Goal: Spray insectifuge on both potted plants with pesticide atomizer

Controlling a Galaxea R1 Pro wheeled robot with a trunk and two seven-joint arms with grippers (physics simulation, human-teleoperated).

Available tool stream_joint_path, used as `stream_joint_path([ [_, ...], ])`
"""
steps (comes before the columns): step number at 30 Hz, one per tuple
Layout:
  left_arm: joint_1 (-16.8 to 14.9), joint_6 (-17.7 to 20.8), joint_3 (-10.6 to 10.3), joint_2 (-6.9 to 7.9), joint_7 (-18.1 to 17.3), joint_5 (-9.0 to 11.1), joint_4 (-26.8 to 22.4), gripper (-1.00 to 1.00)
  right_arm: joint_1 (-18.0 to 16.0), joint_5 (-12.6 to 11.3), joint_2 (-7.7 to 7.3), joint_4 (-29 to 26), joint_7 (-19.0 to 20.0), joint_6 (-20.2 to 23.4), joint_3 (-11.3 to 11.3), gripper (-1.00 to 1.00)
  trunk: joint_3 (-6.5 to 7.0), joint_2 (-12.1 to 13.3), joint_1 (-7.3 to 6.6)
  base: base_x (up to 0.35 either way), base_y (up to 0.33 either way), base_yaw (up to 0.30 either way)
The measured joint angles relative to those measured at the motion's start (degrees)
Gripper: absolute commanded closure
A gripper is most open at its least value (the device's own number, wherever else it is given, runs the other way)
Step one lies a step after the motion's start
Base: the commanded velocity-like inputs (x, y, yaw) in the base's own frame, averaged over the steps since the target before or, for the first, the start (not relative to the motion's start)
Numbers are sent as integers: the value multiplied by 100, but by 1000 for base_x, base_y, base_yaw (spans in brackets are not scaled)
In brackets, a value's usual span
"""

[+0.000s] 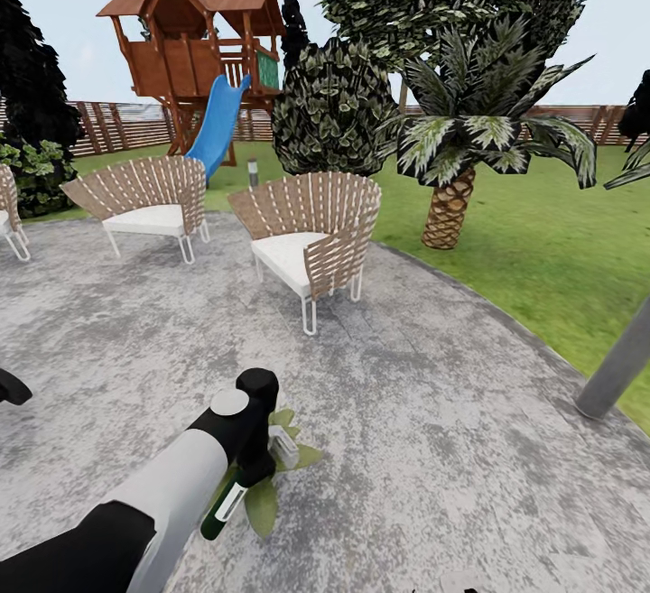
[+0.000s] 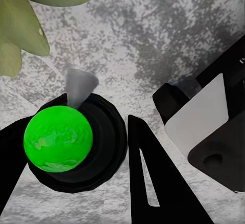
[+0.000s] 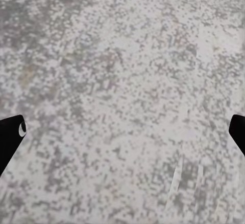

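My left gripper (image 1: 259,459) hangs low over the grey patio (image 1: 424,412), shut on the pesticide atomizer (image 1: 225,504), a small dark bottle with a pale label that slants down from the fingers. In the left wrist view the atomizer (image 2: 76,142) shows as a black round body with a green ball and a grey nozzle, held between black fingers (image 2: 148,183). Broad green leaves of one potted plant (image 1: 263,504) spread right under the gripper, and its leaves (image 2: 23,27) lie just beyond the nozzle. Its pot is hidden. My right gripper (image 3: 122,132) stands open over bare paving.
Two wicker chairs (image 1: 311,236) (image 1: 149,200) stand on the patio ahead, with part of another (image 1: 9,214) at the left edge. A palm (image 1: 451,200) and lawn (image 1: 542,241) lie to the right, a grey post (image 1: 623,363) near right, a wooden play tower with a blue slide (image 1: 217,124) behind.
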Motion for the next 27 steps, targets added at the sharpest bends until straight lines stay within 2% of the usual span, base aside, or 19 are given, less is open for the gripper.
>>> stream_joint_path([
  [3, 64, 4, 13, 15, 0, 2, 2, 100, 2, 4, -6, 5, 0, 0, 0, -100, 0, 0, 0, 0, 0, 0],
  [5, 318, -1, 7, 29, 0, -27, -2, 100, 3, 7, -21, 5, 0, 0, -4, -100, -1, 0, 0, 0, 0, 0],
  [7, 419, -2, 4, 47, 0, -50, -35, 100, 1, 3, -28, 5, 0, 0, -4, -100, 0, 0, 0, 0, 0, 0],
  [11, 437, 5, 16, 45, 0, -60, -110, 100, 2, -12, -12, -3, -1, 0, -3, -100, 0, 0, 0, 0, 0, 2],
  [13, 397, 43, 17, 31, 0, -57, -162, 100, 2, -15, -3, -3, -1, 0, -6, -100, -41, -79, 43, 0, 0, 91],
  [18, 368, 92, 16, 24, 0, -59, -689, 100, 0, -16, 0, -2, 0, 0, -10, -100, -164, -279, 153, 0, 0, 146],
  [27, 382, 93, 33, 33, 0, -66, -739, 100, 1, -17, 0, -2, 0, 0, -10, -100, -390, -640, 351, 0, 0, 159],
])
